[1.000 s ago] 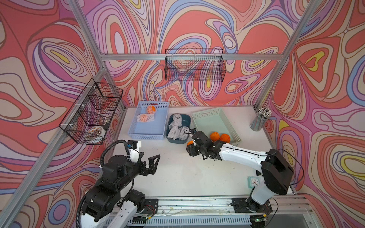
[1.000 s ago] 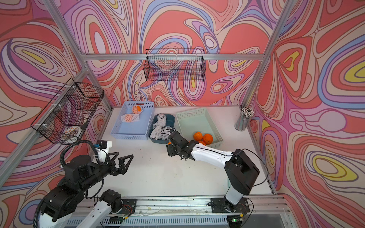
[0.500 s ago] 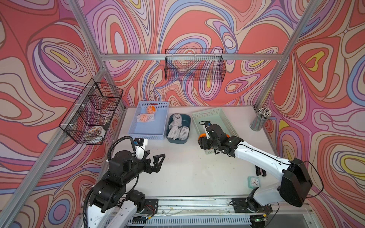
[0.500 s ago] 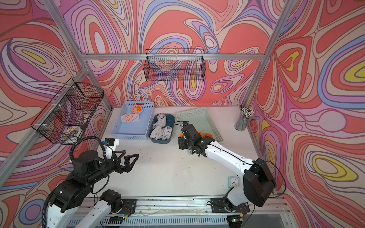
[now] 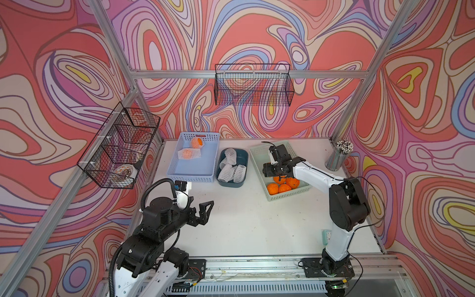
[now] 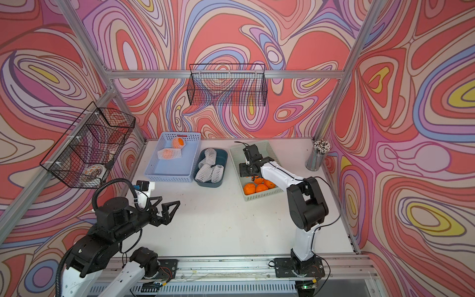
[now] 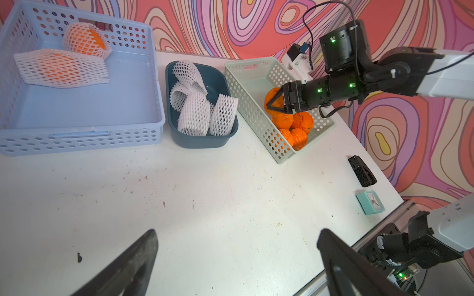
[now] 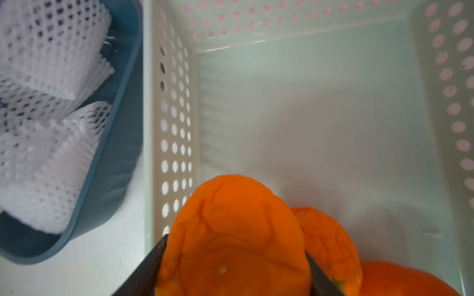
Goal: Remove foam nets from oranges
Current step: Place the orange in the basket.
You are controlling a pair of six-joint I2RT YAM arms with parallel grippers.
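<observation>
Jaws of the right gripper (image 7: 275, 102) clamp a bare orange (image 8: 236, 238) low over the mint basket (image 7: 256, 128), just above several more bare oranges (image 7: 304, 121) heaped at the end nearer the robot; the left gripper (image 6: 164, 205) hangs spread wide and holds nothing, over the white table (image 5: 244, 218) and well apart from all three containers; two netted oranges (image 7: 61, 68) lie touching in the blue basket (image 7: 77, 141), their mesh on; empty foam nets (image 7: 197, 107) fill the dark teal tub (image 7: 200, 143) between the two baskets.
</observation>
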